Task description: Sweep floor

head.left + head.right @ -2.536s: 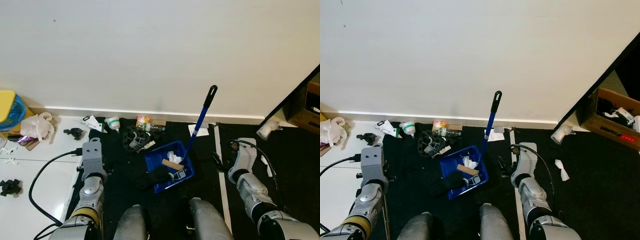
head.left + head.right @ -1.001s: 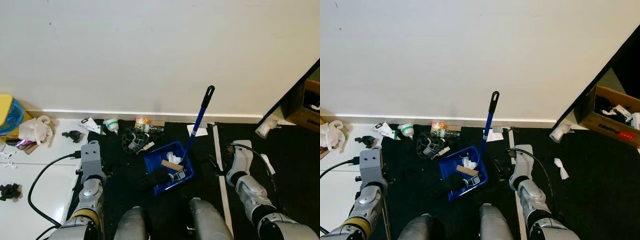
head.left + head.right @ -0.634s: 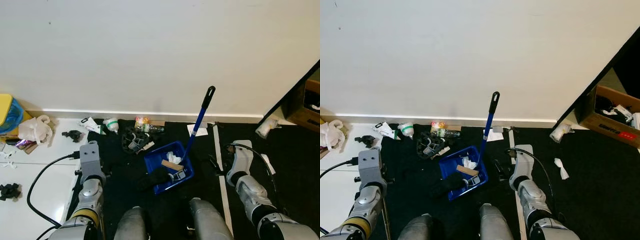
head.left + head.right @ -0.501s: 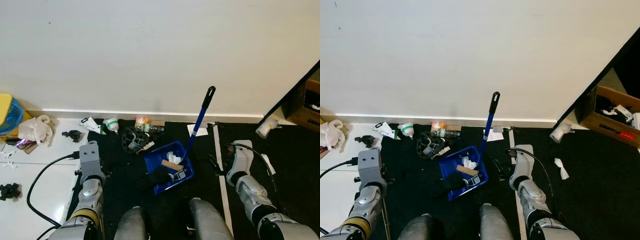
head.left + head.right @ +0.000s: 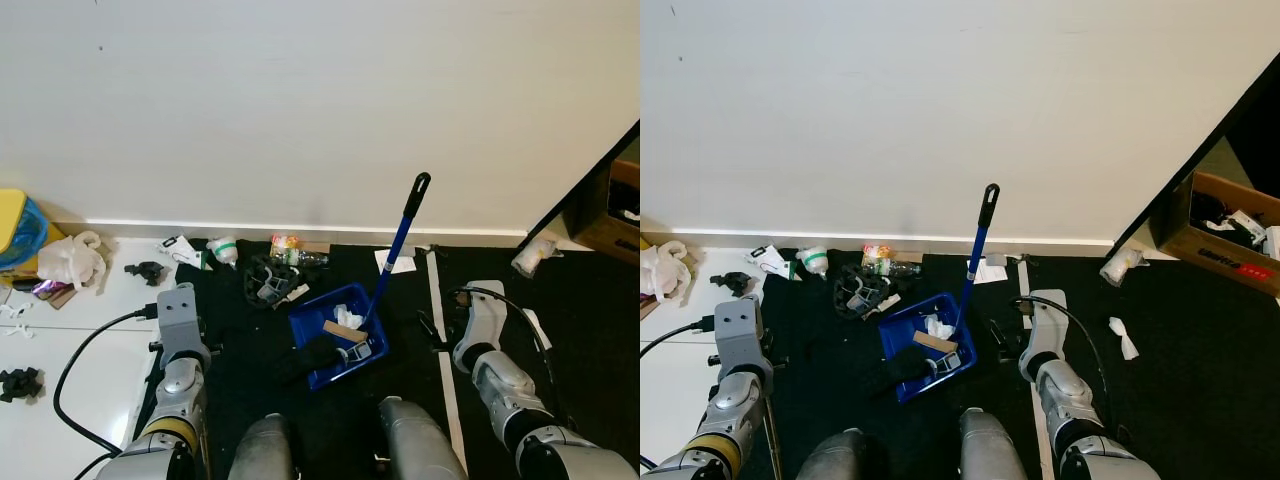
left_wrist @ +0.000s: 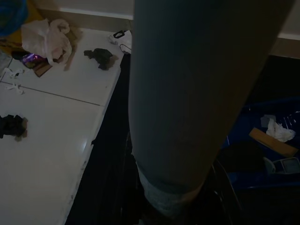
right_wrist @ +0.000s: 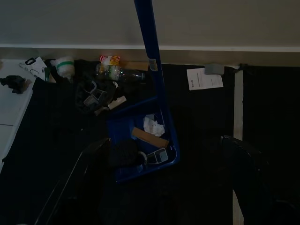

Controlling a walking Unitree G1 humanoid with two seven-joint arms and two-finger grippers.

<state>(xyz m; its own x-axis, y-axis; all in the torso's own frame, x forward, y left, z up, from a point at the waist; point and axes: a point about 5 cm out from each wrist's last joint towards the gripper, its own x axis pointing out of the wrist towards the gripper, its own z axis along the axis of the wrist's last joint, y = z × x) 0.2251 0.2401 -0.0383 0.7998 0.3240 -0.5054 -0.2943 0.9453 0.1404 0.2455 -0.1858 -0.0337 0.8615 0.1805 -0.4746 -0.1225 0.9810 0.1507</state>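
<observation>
- Standing with its long blue handle and black grip [image 5: 400,243] angled up toward the pale wall, the blue plastic dustpan [image 5: 338,333] rests on the black mat straight ahead of the robot; the upright handle seems meant to be grasped without a deep bend.
- Collected rubbish already sits in the pan: crumpled white paper [image 5: 347,315], a flat tan strip of wood or card [image 5: 344,330] and a dark lump at its near lip, which suggests the pan serves as the gathering point.
- More litter lies along the skirting board beyond it: a tangle of black plastic pieces [image 5: 268,282], a small clear bottle with a colourful label [image 5: 290,247], a white cup with a green band [image 5: 224,246] and a white paper sheet [image 5: 398,262]. I judge these to be the sweeping left to do.
- On the white floor to the robot's left sit a crumpled white plastic bag [image 5: 73,254] and small black objects.
- Left gripper [image 5: 182,318] hangs low beside the robot's left leg, and right gripper [image 5: 474,322] hangs low on the right, both well apart from the handle; whether their fingers are spread or closed I cannot tell.
- The left gripper holds a long pole and the right holds nothing I can make out, so reaching for the handle looks like the likely next need.
</observation>
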